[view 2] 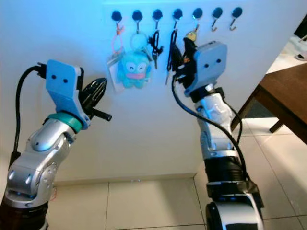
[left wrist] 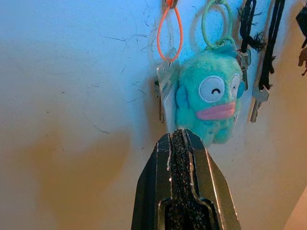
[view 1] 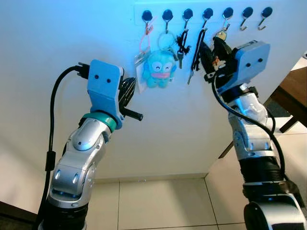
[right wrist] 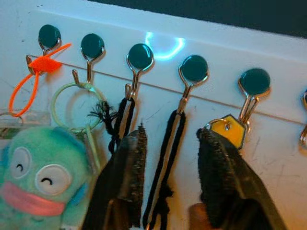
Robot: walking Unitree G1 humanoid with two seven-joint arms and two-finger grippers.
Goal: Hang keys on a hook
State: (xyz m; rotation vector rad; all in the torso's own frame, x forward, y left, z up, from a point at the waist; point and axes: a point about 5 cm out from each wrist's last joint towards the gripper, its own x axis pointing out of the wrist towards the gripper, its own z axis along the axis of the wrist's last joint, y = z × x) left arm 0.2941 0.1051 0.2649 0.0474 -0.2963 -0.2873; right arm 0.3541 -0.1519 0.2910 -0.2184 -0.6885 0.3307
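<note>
Down near my feet there's just the pale tiled floor [view 1: 158,203], and off to the right a dark wooden table [view 2: 283,103] pokes in. My left gripper [view 2: 97,90] is raised in front of the white wall [view 1: 57,38], fingers pressed flat together with nothing between them, pointing toward the stuff hanging at the left end of the hook row. My right gripper [right wrist: 170,167] is up higher and closer to the wall, and its two black fingers [right wrist: 225,177] are spread apart, one on each side of a black cord loop [right wrist: 165,163]. The key with the yellow head [right wrist: 229,130] sits right at the tip of my right-hand finger, touching it or near enough, and its ring looks to be on the fifth hook [right wrist: 254,84] from the left, though I honestly can't tell if it's fully seated. Farther back along the wall, going left: an orange loop [right wrist: 33,79] with a clear tag on the first hook, a teal plush toy [view 1: 159,68] on a pale green ring [right wrist: 72,103] on the second, and a black cord with keys [view 1: 181,47] on the third. The two hooks at the far right end [view 1: 254,17] hang bare.
</note>
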